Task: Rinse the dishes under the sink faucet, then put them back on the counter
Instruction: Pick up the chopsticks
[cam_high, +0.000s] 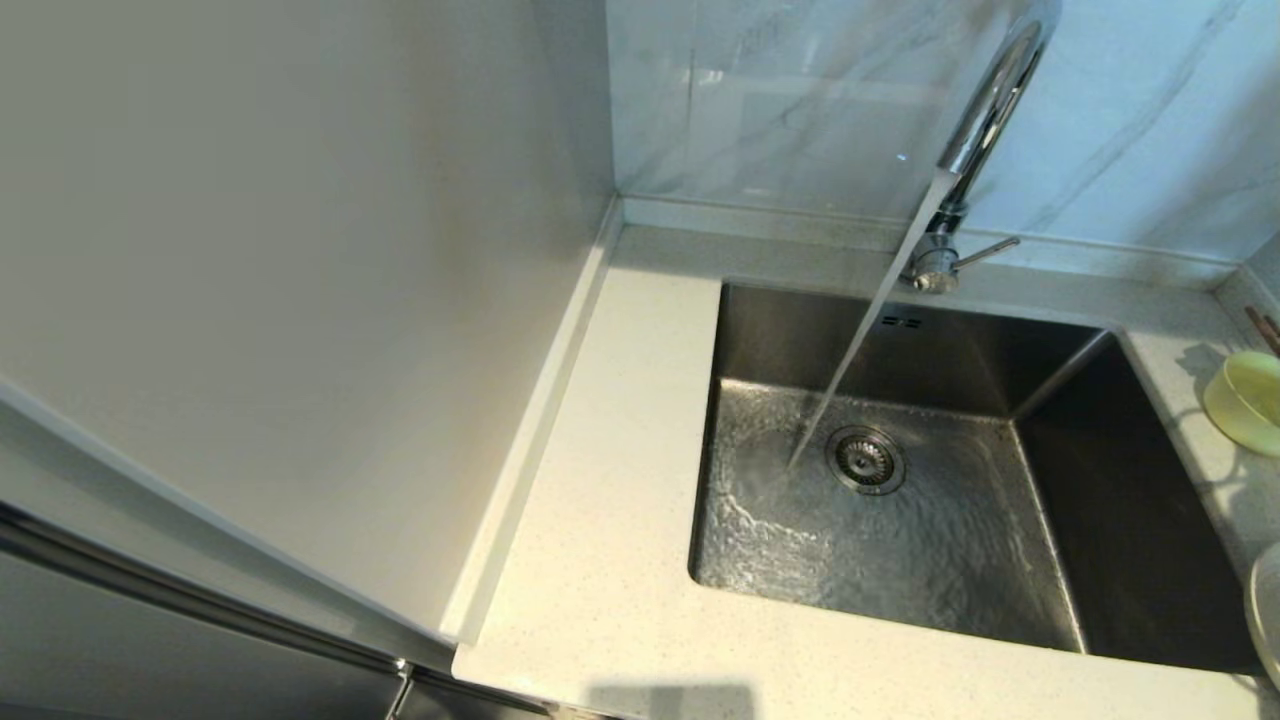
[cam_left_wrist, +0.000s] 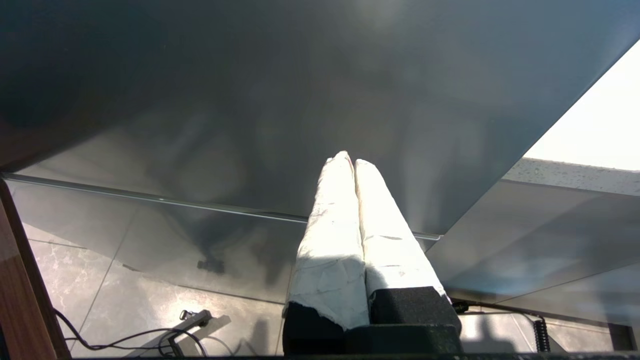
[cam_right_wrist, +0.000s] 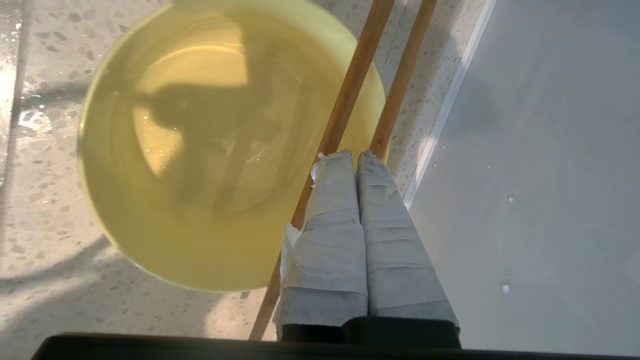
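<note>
While water runs from the faucet into the sink, we see both jaws closed empty, the bowl on the speckled surface.

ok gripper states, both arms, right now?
Left gripper: closed, holding nothing, parked low beside a grey cabinet panel.
Right gripper: closed, holding nothing, above the chopsticks beside the yellow bowl.

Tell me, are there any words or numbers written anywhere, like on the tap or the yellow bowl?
None: no words, numbers or signs show in any view.
The faucet is bare shiny chrome.
The bowl is plain yellow.
The sink and the counter carry no print.
The chopsticks are plain wood.
</note>
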